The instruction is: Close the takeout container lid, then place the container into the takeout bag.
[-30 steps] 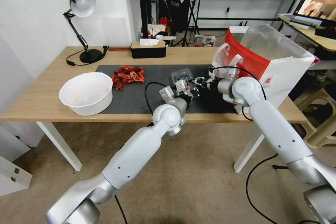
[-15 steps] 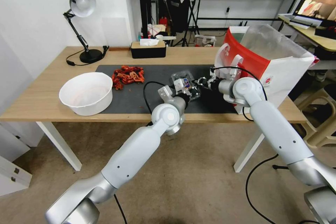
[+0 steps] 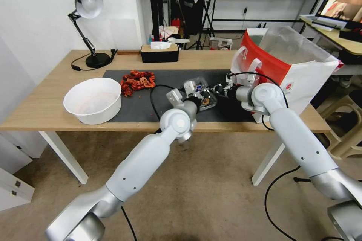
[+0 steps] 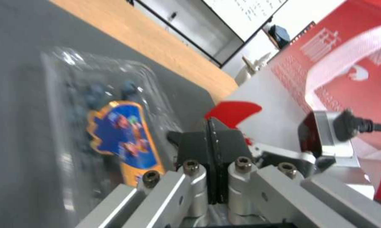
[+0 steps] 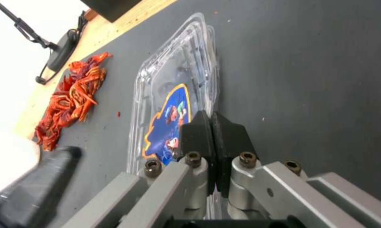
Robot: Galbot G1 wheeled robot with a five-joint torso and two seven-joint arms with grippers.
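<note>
So there's a long light-wood table [image 3: 45, 109] with a dark grey mat [image 3: 158, 79] down the middle, and at its right end stands the big white paper takeout bag [image 3: 301, 75] with the red panel, flat white handles and silvery lining, mouth open (its red side and a handle also show in the left wrist view [image 4: 346, 63]). Over on the left sits a big round white bowl [image 3: 93, 99], with a pile of reddish-orange stringy stuff [image 3: 137, 81] on the mat just behind it. Then the small clear plastic clamshell takeout container [image 3: 198, 86] lies flat on the mat, left of the bag and apart from it, dark berries visible through it; its lid [image 5: 173, 95] is folded down on top, with a blue sticker edged in orange facing up. Both arms meet right at it: the left gripper [image 4: 213, 139] has its black fingers pressed together with nothing between them, beside the container's edge, and the right gripper [image 5: 213, 133] is clenched on the container's thin plastic rim.
</note>
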